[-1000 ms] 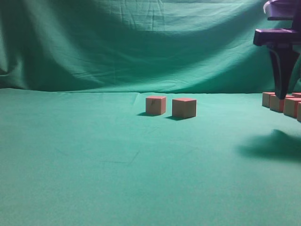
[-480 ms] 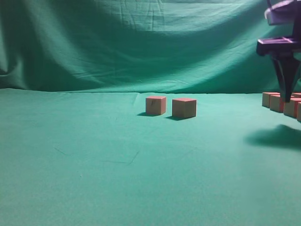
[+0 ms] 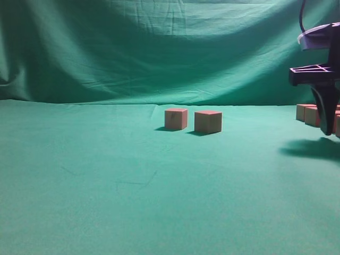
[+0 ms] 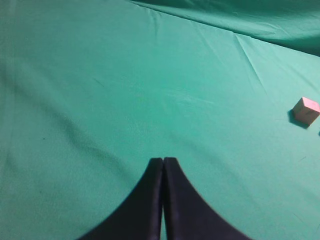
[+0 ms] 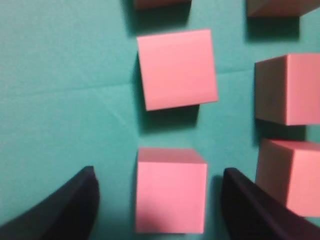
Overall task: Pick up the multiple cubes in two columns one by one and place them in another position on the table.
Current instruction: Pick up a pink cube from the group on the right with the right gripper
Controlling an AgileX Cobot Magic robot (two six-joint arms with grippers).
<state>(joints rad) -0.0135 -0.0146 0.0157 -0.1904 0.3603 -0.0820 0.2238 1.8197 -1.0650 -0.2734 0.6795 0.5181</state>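
Note:
Two cubes (image 3: 176, 118) (image 3: 207, 121) stand side by side on the green table (image 3: 133, 186) at mid-distance. Several more cubes (image 3: 308, 113) stand in columns at the far right edge. My right gripper (image 3: 328, 125) hangs low over them. In the right wrist view it is open (image 5: 160, 200), with one cube (image 5: 171, 190) between its fingers, gaps on both sides. Another cube (image 5: 177, 68) lies ahead and a second column (image 5: 290, 90) to the right. My left gripper (image 4: 163, 161) is shut and empty above bare cloth, with one cube (image 4: 305, 110) far to its right.
A draped green curtain (image 3: 159, 48) closes the back. Green cloth stretches across the left and front of the table (image 4: 100, 90). The right arm's shadow (image 3: 313, 149) falls on the cloth at the right.
My right gripper has moved down toward the cubes at the right edge and slightly right. Its shadow has shifted with it. The two middle cubes have not moved.

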